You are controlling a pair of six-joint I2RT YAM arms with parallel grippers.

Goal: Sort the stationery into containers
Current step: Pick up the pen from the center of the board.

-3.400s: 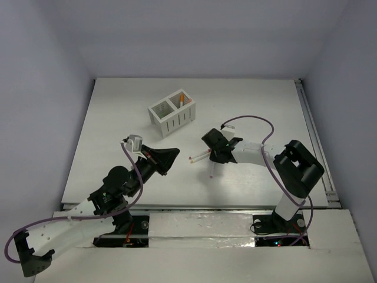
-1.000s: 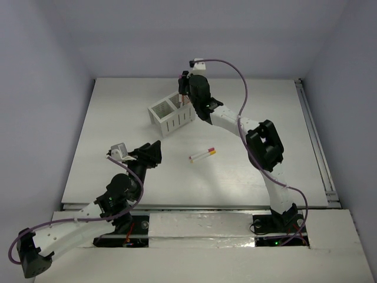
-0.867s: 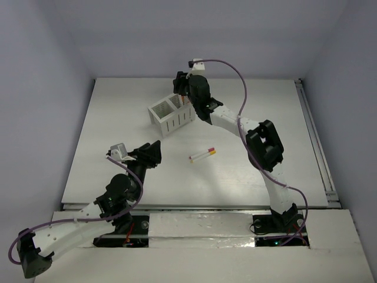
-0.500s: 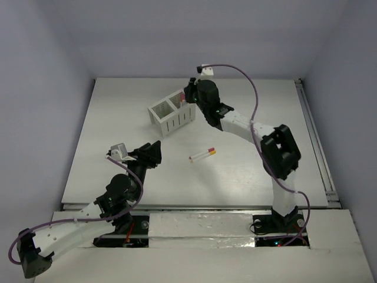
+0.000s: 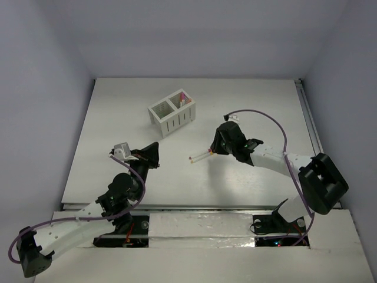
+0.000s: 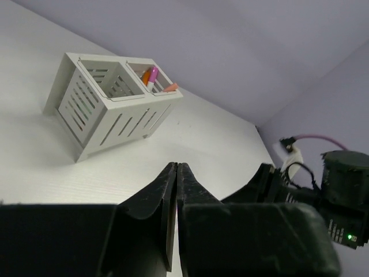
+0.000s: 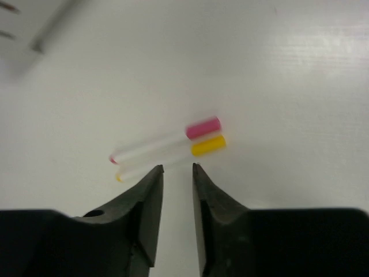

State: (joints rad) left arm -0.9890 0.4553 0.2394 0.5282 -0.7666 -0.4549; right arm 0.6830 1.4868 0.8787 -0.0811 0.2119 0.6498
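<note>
Marker pens and organiser at the pick-up stage of sorting, listed from largest item to smallest.

**Table** (image 5: 118, 118): white, flat work surface.

**Organiser** (image 5: 171, 112): white slotted box standing upright toward the far side, well apart from both arms. Its right-hand compartment in the top view holds capped pens (image 6: 151, 78), with orange and magenta caps showing above the rim. The other compartment looks empty in the left wrist view.

**Left gripper** (image 6: 176, 167): clenched on nothing, fingers pressed together, parked on the near left side well away from the loose pens.

**Right gripper** (image 7: 177, 168): released and empty, with a narrow gap between the jaws. It hovers just beside the two loose pens at mid-table.

**Pink-capped pen** (image 7: 167, 140) and **yellow-capped pen** (image 7: 179, 156): these lie flat, parallel and narrowly apart, caps at the same end.

**Handling (judged).**
- The pens are probably light, stiff plastic with smooth round barrels, so they are likely to roll or slip if pinched off-centre.
- Best hold is across the white barrel near its middle, with the jaws square to the pen's axis.
- Because the pair lie close together, a closing finger may drag or scatter the neighbour.
- The thin barrel lies low, so the fingertips must reach almost to the table.
</note>
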